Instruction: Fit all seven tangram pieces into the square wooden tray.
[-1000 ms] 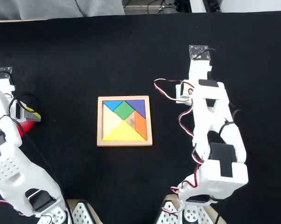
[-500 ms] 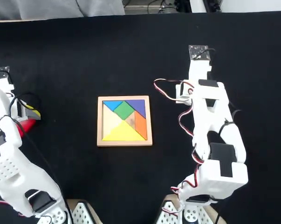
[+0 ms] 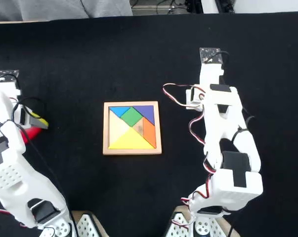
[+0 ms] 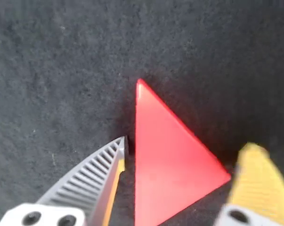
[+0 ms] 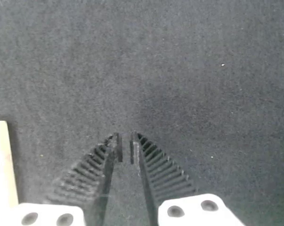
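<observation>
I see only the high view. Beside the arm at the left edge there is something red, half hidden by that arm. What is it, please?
Observer: It is a red triangular tangram piece, lying flat on the black cloth.
Operator: Do the fingers of that arm grip it?
Observer: Not yet. The left gripper is open with the triangle between its fingers, and a thin dark gap shows beside the grey ribbed finger.
Operator: Does the other arm carry any piece?
Observer: No. The right gripper is shut on nothing, over bare cloth.
</observation>
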`<control>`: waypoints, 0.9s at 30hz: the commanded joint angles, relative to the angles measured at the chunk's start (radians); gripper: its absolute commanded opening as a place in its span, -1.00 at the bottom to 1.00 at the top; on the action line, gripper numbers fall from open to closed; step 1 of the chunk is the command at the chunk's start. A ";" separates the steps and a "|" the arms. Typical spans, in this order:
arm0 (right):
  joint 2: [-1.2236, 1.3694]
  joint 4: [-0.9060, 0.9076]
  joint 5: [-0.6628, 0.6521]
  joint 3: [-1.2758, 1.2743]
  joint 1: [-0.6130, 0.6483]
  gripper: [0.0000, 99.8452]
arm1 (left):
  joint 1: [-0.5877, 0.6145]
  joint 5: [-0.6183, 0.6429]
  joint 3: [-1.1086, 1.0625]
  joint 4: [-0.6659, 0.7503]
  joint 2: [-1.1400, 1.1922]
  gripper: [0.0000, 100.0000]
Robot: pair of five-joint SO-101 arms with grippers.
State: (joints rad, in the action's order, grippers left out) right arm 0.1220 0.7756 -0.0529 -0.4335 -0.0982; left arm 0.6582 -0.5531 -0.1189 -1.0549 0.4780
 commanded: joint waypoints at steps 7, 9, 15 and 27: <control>-0.002 -0.009 -0.009 0.050 0.018 -0.91 | -0.016 -0.123 -0.008 -0.026 0.046 -0.21; -0.002 -0.009 -0.009 0.050 0.018 -0.91 | -0.016 -0.123 -0.013 0.000 0.046 -0.22; -0.002 -0.009 -0.009 0.050 0.018 -0.91 | -0.016 -0.063 -0.019 0.048 0.048 -0.22; -0.001 -0.009 -0.009 0.050 0.018 -0.91 | -0.013 -0.092 -0.047 0.049 0.048 -0.34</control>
State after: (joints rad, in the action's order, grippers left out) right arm 0.1297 0.7756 -0.0529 -0.4319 -0.0982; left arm 0.6582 -0.6160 -0.1297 -1.0273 0.4841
